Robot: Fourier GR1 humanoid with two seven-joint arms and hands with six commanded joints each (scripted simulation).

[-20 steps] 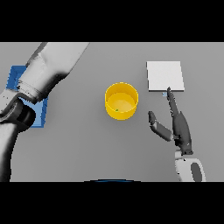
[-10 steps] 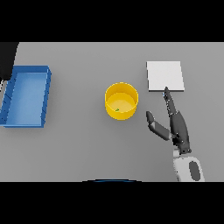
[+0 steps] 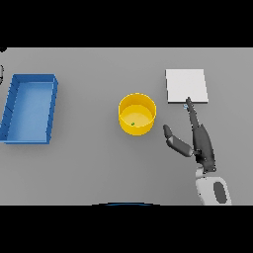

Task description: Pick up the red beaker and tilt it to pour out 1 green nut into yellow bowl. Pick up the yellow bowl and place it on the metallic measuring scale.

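The yellow bowl (image 3: 137,113) stands upright near the table's middle, with one small green nut (image 3: 132,123) on its floor. To its right, further back, lies the flat pale measuring scale (image 3: 186,85). My right hand (image 3: 199,143) rests open just right of the bowl. Its straight fingers point toward the scale's near edge and its thumb is spread toward the bowl, touching neither. No red beaker shows. Of my left arm only a grey sliver (image 3: 1,74) shows at the left edge, and its hand is out of view.
A blue rectangular tray (image 3: 29,106) with low walls sits at the far left, with nothing visible in it. Grey tabletop (image 3: 89,158) stretches between the tray and the bowl.
My left arm has pulled away leftward off the blue tray and out of the picture. The right hand, the bowl and the scale have stayed put.
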